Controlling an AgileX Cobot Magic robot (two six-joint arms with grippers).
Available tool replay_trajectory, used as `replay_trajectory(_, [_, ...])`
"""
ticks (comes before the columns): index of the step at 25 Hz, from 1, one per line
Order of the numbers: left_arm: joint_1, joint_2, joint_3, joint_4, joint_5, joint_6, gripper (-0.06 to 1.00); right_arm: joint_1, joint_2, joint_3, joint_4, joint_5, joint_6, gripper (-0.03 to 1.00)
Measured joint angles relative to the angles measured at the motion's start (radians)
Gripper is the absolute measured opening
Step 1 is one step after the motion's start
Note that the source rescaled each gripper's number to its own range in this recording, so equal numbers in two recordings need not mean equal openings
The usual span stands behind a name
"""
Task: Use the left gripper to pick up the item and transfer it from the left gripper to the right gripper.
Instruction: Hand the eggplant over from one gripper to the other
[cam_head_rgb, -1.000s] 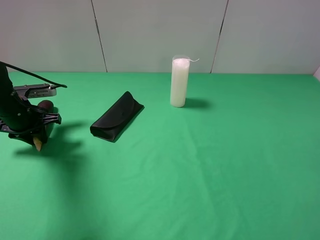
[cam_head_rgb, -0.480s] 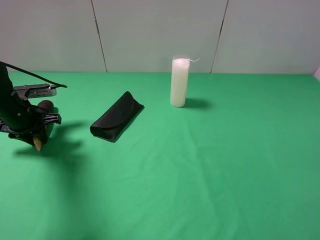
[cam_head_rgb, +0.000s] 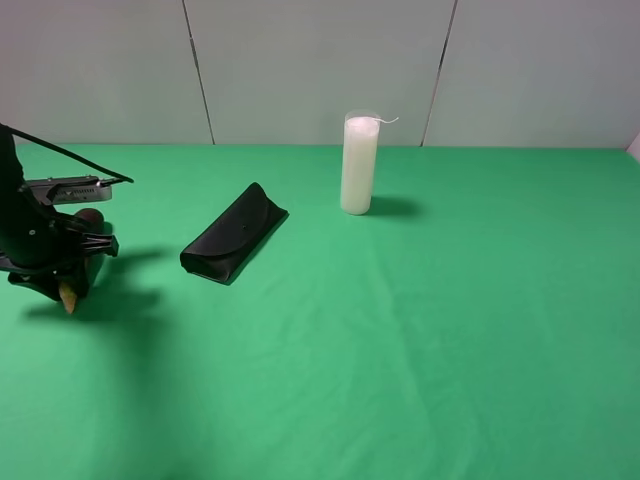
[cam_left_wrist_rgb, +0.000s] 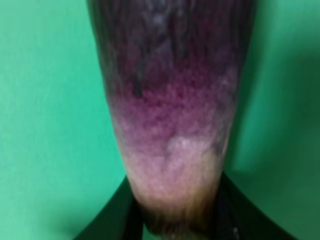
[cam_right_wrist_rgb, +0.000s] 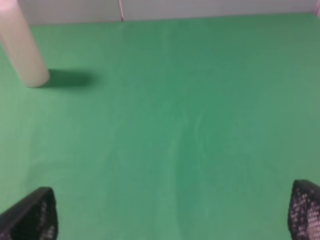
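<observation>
Two tools share this job, and the high camera shows only one. At the far left, the left tool (cam_head_rgb: 58, 258) is clamped on the item (cam_head_rgb: 69, 294). The item lies about flat in that grip, pale pointed tip toward the front and dark rounded end toward the back. Whether the tip clears the bench I cannot tell.

The step in hand, as I judge it, is starting to lift the item for the handover. Doing it well means lifting enough to pass over the black glasses case (cam_head_rgb: 233, 233) and staying clear of the white candle (cam_head_rgb: 359, 165) further right. The dark end should be presented free, so the other jaws have room to take it. The grip should not let go until the receiver has closed.

The left wrist view adds what the high view lacks: purple skin fading to pink-yellow, with two black fingers (cam_left_wrist_rgb: 117, 220) flanking the pale end. The right wrist view alone shows the right tool (cam_right_wrist_rgb: 167, 215), jaws spread wide above green bench with nothing between them and the candle well beyond.
</observation>
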Motion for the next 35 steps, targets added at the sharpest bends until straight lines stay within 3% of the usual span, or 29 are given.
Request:
replay_trajectory(23, [-0.012,-0.429,0.001,0.002,0.29,0.086,0.0,0.0,0.0,0.0,0.0,0.0,0.0,1.0])
replay_trajectory(35, [-0.269,-0.483,0.001,0.002,0.375,0.151,0.0,0.0,0.0,0.0,0.0,0.0,0.0,1.0])
